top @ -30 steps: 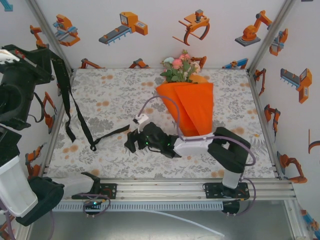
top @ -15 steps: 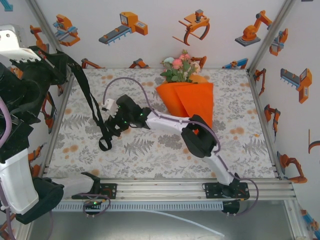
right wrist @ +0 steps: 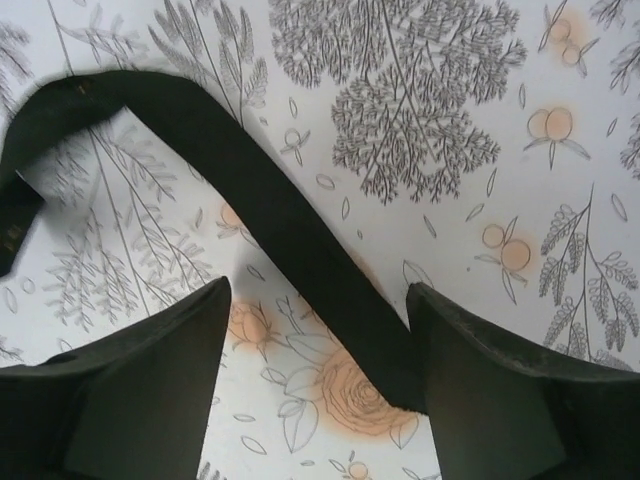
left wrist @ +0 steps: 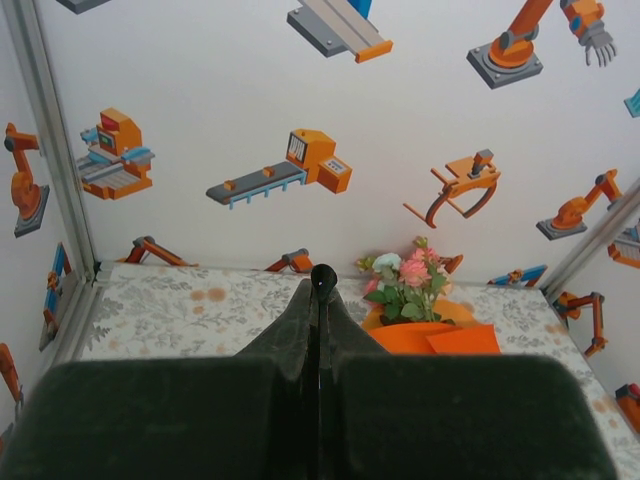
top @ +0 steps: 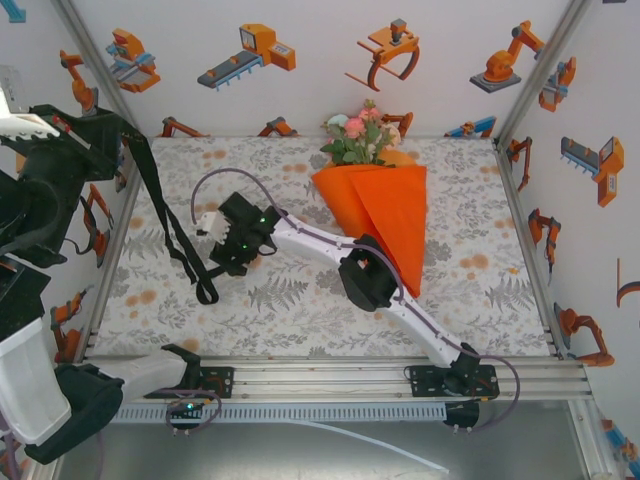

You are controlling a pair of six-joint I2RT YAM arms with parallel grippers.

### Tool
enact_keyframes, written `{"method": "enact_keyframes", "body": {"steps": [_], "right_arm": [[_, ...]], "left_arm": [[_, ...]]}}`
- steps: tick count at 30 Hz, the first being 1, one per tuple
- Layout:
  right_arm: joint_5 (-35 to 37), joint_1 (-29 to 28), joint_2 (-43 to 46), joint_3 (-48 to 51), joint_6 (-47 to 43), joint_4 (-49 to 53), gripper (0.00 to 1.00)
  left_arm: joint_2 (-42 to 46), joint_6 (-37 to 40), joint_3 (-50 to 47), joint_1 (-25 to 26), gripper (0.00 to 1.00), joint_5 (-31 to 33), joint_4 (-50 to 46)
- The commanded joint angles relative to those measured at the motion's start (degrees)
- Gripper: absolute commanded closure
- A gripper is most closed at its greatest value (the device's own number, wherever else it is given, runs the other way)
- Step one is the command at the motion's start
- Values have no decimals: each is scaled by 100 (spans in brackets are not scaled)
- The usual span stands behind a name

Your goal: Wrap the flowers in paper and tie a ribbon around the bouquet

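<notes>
Found right gripper (right wrist: 320, 300) open and astride the ribbon (right wrist: 270, 210), which lies flat on the tablecloth (right wrist: 560, 120), not pinched. Crossed within 1 second from beside the bouquet (top: 385, 210) at centre to left of centre, so judged wrapping done, tying begun. Found left gripper (left wrist: 321, 285) clamped on the ribbon's other end, raised at upper left; open cloth lower left, side rail (top: 107, 270) close.

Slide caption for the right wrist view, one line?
Right gripper open over the floral tablecloth, the loose end of the black ribbon lying on the cloth between its fingers.
</notes>
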State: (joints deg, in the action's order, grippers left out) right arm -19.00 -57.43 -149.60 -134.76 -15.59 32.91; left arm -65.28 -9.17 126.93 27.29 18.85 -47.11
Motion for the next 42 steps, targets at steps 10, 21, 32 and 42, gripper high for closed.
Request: {"method": "enact_keyframes", "body": {"steps": [10,21,32,42], "right_arm": [[1824,-295,-231,362,-255,471,76],[2195,214,3486,4207,580,-2278,100],[1087,1000,5705,6211,3513,-2789,77],[884,801,3326,4781,5646,-3582,63]], "left_arm": [[186,143,-383,-1,100,79,369],[480,372,-840,0,100,567,506],[818,129,-1645,1,99,280,871],[947,271,-2073,1,98,642,959]]}}
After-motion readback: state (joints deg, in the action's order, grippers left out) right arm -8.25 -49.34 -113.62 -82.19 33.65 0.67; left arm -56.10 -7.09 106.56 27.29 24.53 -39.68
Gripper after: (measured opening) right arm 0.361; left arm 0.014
